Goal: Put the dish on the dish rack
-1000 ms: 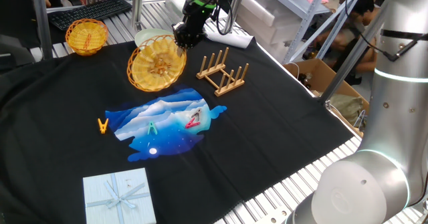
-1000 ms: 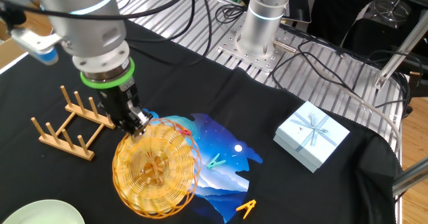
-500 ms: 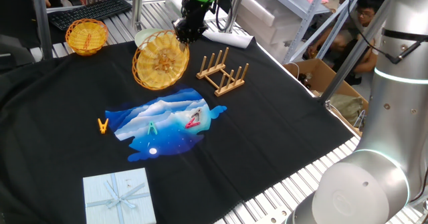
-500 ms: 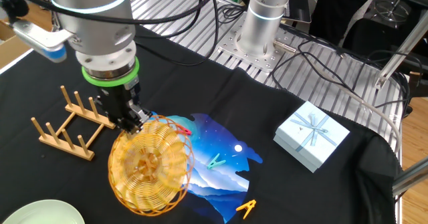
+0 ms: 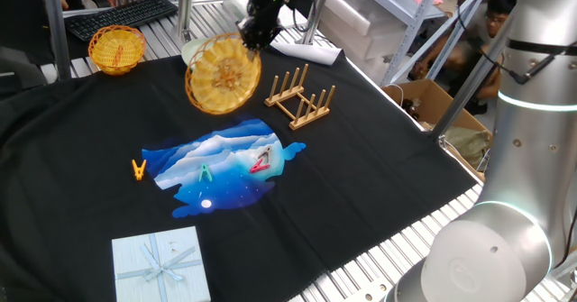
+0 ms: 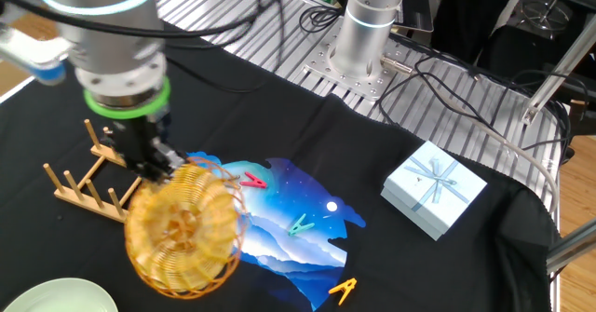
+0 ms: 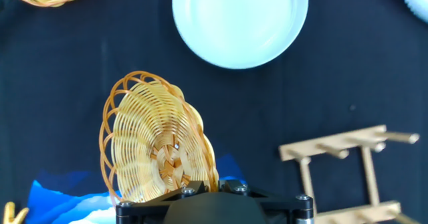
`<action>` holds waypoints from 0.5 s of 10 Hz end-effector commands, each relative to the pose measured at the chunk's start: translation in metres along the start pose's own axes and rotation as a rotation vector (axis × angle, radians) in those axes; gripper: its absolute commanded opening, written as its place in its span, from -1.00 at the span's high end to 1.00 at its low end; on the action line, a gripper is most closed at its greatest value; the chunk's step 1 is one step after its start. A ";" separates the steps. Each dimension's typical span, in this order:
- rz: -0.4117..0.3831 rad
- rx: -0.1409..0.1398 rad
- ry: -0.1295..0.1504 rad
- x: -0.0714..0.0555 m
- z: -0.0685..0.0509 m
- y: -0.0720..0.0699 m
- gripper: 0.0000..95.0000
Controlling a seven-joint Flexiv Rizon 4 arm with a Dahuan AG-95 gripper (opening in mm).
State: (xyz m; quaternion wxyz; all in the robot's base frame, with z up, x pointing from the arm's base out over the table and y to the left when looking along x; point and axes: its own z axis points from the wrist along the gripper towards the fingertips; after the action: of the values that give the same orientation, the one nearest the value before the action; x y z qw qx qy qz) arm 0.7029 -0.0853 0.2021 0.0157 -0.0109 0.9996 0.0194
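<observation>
The dish (image 5: 222, 75) is a golden woven wicker plate. It hangs on edge, lifted above the black cloth, just left of the dish rack (image 5: 298, 96). My gripper (image 5: 252, 36) is shut on its upper rim. In the other fixed view the dish (image 6: 182, 237) hangs below my gripper (image 6: 164, 163), in front of the light-wood pegged rack (image 6: 89, 174). In the hand view the dish (image 7: 155, 147) stands on edge at my gripper (image 7: 204, 184), and the rack (image 7: 348, 164) lies to the right.
A pale green plate (image 7: 239, 20) lies behind the dish. A smaller yellow basket (image 5: 116, 49) stands at the back left. A blue printed cloth (image 5: 221, 164) carries clothes pegs (image 5: 138, 169). A gift box (image 5: 161, 265) sits at the front. A keyboard (image 5: 119, 14) lies beyond the cloth.
My gripper has lifted the dish higher off the cloth and turned it more upright, keeping its hold on the rim. The rack has not moved.
</observation>
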 end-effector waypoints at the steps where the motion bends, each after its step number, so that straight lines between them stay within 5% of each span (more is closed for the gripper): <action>1: -0.022 0.008 -0.001 -0.006 -0.003 -0.011 1.00; 5: -0.043 0.016 0.012 -0.014 -0.008 -0.025 1.00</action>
State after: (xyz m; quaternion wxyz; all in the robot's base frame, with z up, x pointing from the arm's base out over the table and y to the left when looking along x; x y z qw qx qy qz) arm 0.7178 -0.1107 0.2102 0.0098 -0.0322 0.9994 0.0110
